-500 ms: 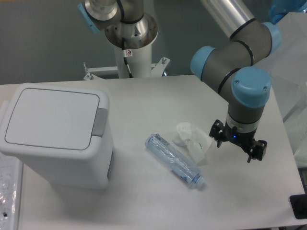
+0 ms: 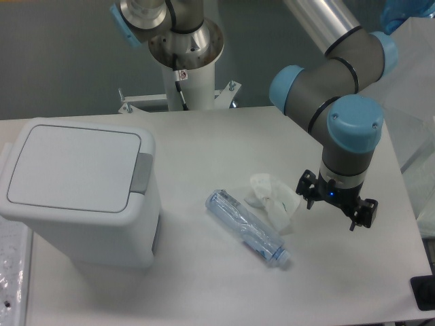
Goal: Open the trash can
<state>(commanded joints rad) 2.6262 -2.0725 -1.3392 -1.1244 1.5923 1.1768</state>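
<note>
Trash can: we see the white trash can (image 2: 81, 193) at the left of the table (image 2: 204, 285), its flat lid (image 2: 73, 168) down and the grey push tab (image 2: 141, 172) on its right edge.
Gripper: our gripper (image 2: 331, 212) hangs over the right part of the table, well apart from the can; its fingers are spread and hold nothing.
Bottle: a clear plastic bottle (image 2: 246, 227) lies on its side near the middle.
Tissue: a crumpled white tissue (image 2: 272, 198) lies just beside the bottle, between it and the gripper.
</note>
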